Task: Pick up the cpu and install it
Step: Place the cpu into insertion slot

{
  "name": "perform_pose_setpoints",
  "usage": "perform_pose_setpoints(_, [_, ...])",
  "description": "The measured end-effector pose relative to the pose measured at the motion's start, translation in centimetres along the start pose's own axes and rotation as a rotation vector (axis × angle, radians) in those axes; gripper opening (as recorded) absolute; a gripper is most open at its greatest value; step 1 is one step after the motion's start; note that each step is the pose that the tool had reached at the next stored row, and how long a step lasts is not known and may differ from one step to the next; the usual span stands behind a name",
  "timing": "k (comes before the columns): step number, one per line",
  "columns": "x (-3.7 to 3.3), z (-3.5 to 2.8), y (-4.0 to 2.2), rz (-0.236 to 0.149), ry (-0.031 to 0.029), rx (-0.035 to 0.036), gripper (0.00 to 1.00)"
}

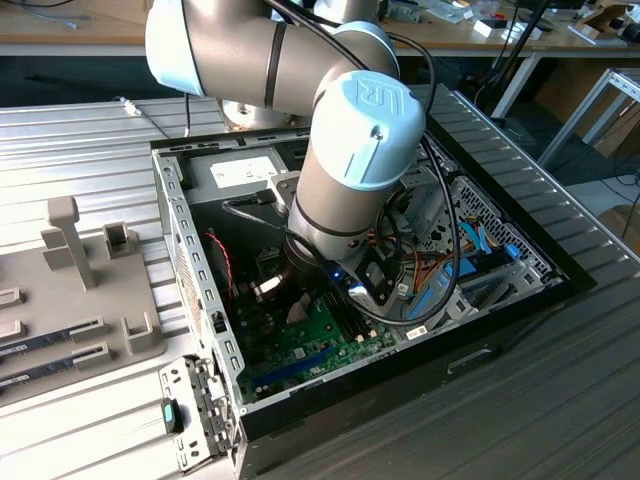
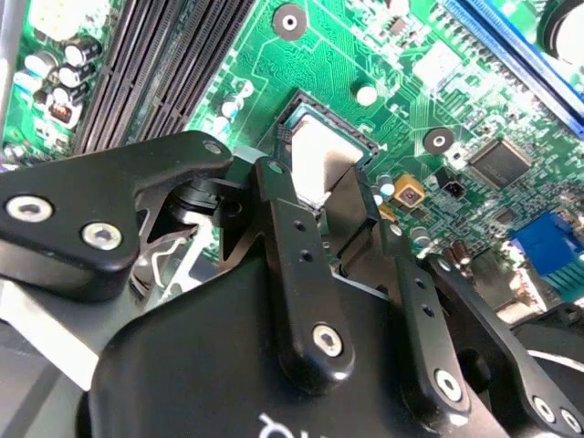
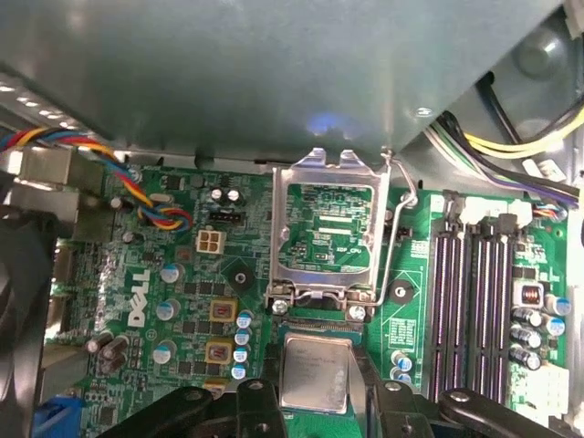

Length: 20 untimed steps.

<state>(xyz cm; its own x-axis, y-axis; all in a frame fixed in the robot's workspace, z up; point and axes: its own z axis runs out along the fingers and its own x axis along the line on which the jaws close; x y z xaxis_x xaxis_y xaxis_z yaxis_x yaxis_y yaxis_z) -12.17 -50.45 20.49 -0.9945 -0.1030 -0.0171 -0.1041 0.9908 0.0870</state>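
The cpu [image 3: 315, 372] is a silvery square chip with a thin green rim. It lies level over the black socket [image 2: 290, 111] on the green motherboard [image 2: 365, 55], also seen in the second wrist view as cpu [image 2: 319, 157]. My gripper [image 3: 316, 394] reaches down inside the computer case, and its black fingers [image 2: 278, 196] press against two opposite edges of the chip. In the second wrist view the gripper [image 2: 321, 182] stands shut on the cpu. The socket's metal load plate [image 3: 321, 228] is swung open, just beyond the chip.
The arm [image 1: 350, 150] fills the middle of the open case [image 1: 190, 270]. Black memory slots [image 3: 479, 301] run beside the socket, and coloured cables [image 3: 137, 196] and a yellow bundle [image 3: 511, 141] lie along the case walls. A grey fixture tray [image 1: 80, 290] sits at the exterior view's left.
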Motion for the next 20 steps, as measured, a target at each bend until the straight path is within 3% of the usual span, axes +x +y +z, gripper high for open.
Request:
perform_pose_setpoints(3, [0.00,0.02,0.00,-0.019,0.0017,-0.0003,0.41])
perform_pose_setpoints(20, [-0.02,0.27,-0.20,-0.014,0.0016,-0.0003,0.41])
